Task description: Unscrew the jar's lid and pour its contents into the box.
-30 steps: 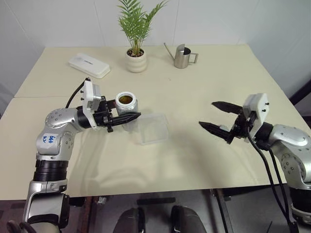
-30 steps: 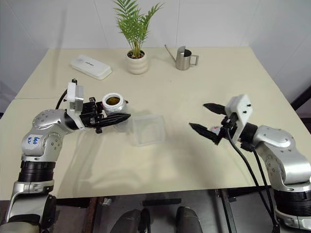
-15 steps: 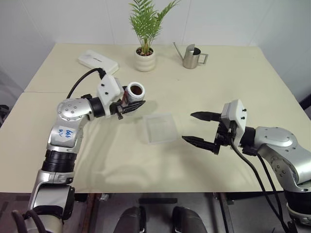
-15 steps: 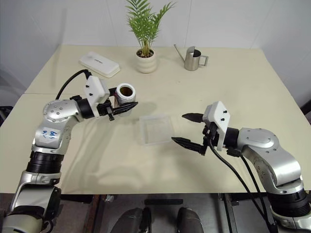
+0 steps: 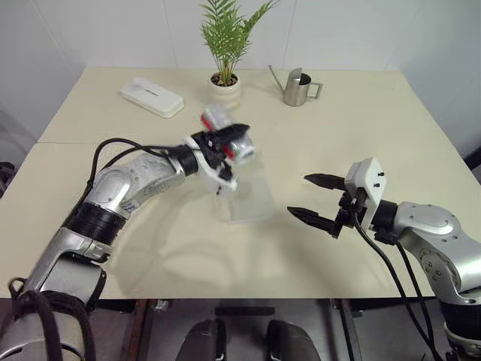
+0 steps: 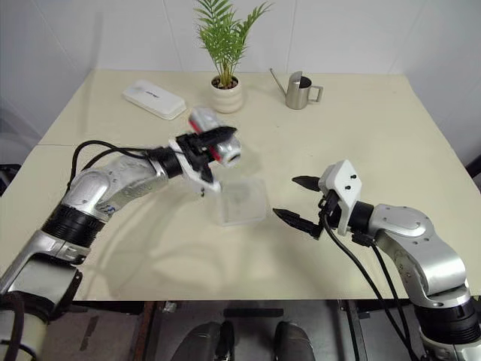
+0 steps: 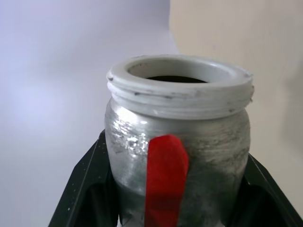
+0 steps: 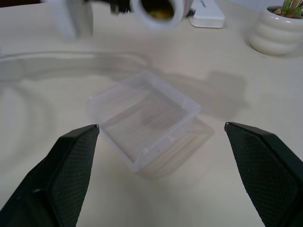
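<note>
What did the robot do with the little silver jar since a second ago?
The left tool, shut on the small silver-grey jar with the red patch, carried it over the clear square plastic box and tipped it from upright onto its side, with its open mouth now pointing sideways. The right tool stayed open and empty beside the box, and the box did not move.

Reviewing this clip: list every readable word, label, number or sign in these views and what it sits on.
None can be read.
White oblong case: a small dark mark on its top, too small to read.
Left arm's upper segment: a pale sticker with handwriting, blurred.
Jar: a plain red patch, no lettering.
</note>
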Robot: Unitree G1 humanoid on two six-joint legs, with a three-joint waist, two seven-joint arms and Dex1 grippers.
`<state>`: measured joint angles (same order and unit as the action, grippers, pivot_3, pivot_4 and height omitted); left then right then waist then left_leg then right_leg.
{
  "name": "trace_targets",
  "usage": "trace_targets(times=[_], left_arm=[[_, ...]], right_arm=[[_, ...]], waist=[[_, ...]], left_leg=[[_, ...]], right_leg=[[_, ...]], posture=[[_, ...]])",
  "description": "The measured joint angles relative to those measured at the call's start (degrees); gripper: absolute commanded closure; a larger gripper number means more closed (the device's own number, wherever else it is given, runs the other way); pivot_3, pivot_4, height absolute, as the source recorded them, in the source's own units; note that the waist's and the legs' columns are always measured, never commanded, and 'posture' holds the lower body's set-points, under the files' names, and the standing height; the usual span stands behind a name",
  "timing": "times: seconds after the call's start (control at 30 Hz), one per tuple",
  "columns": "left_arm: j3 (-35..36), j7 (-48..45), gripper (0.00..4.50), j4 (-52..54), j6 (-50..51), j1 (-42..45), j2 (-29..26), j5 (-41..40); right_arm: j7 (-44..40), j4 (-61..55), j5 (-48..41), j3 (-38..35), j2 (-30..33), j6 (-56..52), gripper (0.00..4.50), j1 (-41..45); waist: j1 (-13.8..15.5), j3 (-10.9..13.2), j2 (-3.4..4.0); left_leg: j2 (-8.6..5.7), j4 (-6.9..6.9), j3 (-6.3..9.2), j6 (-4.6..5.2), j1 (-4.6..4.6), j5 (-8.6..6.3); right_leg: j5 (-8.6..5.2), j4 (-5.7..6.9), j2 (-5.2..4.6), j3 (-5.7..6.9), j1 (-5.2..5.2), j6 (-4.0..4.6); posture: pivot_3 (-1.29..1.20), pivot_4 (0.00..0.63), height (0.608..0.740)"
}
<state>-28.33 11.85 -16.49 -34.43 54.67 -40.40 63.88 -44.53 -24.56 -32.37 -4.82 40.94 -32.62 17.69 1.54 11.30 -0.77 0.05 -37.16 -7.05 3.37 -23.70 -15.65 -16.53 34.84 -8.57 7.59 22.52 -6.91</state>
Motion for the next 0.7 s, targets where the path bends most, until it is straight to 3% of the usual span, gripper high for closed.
trace_targets(times=[0.13, 0.33, 0.57, 0.7], left_arm=[[-7.3, 14.0, 2.47, -2.1, 2.8, 1.2, 1.2, 14.0], [-10.8, 21.9, 2.47, -6.1, 9.6, 3.9, 1.7, 23.0], [-11.9, 23.1, 2.47, -6.9, 10.2, 4.0, 1.8, 23.7], [-10.9, 19.3, 2.47, -6.5, 6.7, 3.2, 1.5, 18.0]], right_arm=[[0.6, 0.1, 0.6, 0.8, -1.3, 0.1, 0.03, 0.2], [1.2, 0.2, 0.9, 1.4, -2.9, 0.1, 0.03, 0.7], [1.8, 0.2, 0.9, 1.4, -3.6, 0.2, 0.03, 0.6], [1.7, 0.2, 0.9, 1.4, -3.6, 0.2, 0.03, -0.2]], waist=[[0.1, 0.0, 0.00], [0.0, 0.0, 0.00], [0.0, 0.0, -0.01], [-0.1, 0.0, -0.01]], left_leg=[[-0.01, -0.23, 0.08, 0.11, -0.47, 0.03], [0.00, -0.33, 0.07, 0.16, -0.46, 0.06], [0.01, -0.52, 0.10, 0.17, -0.47, 0.06], [0.03, -0.58, 0.11, 0.17, -0.47, 0.06]], right_leg=[[0.04, 0.03, 0.01, 0.06, 0.31, -0.07], [0.05, 0.14, 0.00, 0.04, 0.30, -0.10], [0.05, 0.26, -0.05, 0.04, 0.27, -0.11], [0.05, 0.32, -0.06, 0.03, 0.28, -0.11]], posture=[[0.00, 0.150, 0.740], [0.00, 0.150, 0.740], [0.00, 0.150, 0.740], [0.00, 0.150, 0.740]])
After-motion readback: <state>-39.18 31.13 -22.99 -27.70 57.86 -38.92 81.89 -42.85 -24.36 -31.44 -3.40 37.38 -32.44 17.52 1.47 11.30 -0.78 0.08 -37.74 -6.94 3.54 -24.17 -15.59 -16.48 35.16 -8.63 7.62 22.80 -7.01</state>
